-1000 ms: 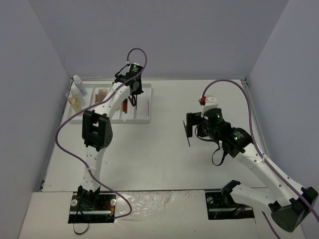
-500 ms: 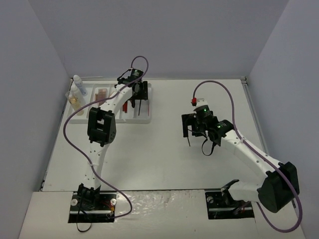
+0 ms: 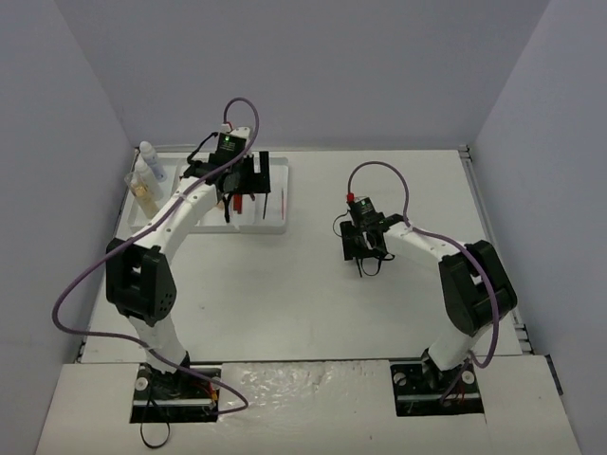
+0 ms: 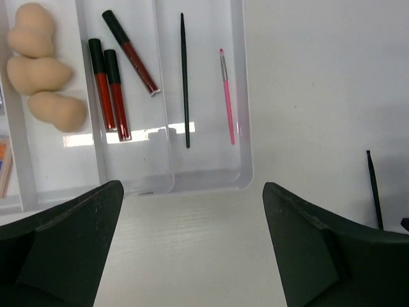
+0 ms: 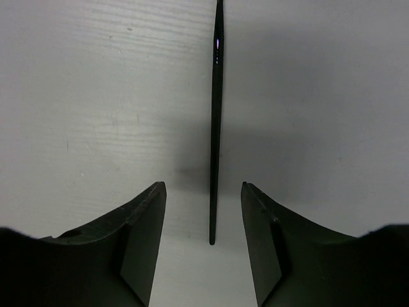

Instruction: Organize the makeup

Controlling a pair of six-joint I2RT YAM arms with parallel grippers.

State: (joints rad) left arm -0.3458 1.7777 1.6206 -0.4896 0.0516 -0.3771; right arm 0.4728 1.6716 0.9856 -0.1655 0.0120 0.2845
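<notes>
Figure. A white table (image 3: 285, 303) is lying between plain grey walls (image 3: 322, 66), with the white ridged tray (image 3: 275, 227) sitting at its far left.

(a) Right wrist view. I am holding my right gripper (image 5: 202, 187) low over the bare table with its jaws standing apart, clamped on nothing. The thin black pencil (image 5: 216, 128) is lying flat on the table between them, touching neither finger. Its long axis is running straight away from my wrist, in line with the fingers and across the direction in which they close. Its near end is sitting in the gap, a little closer to the finger on the right of the view, and the rest is reaching out past the fingertips. I am judging that a squeeze here would catch the pencil across its thin width but near one end, so the free length may droop on lifting.

(b) Left wrist view. I am holding my left gripper (image 4: 193, 187) just in front of the tray, jaws wide apart and empty. The peach sponges (image 4: 38, 70), the red tubes (image 4: 108, 89), another black pencil (image 4: 185, 80) and a pink one (image 4: 227, 96) are lying in its compartments.

(c) Top view. My right arm is the one standing over the loose pencil; my left is working well apart from it, beside the tray.
</notes>
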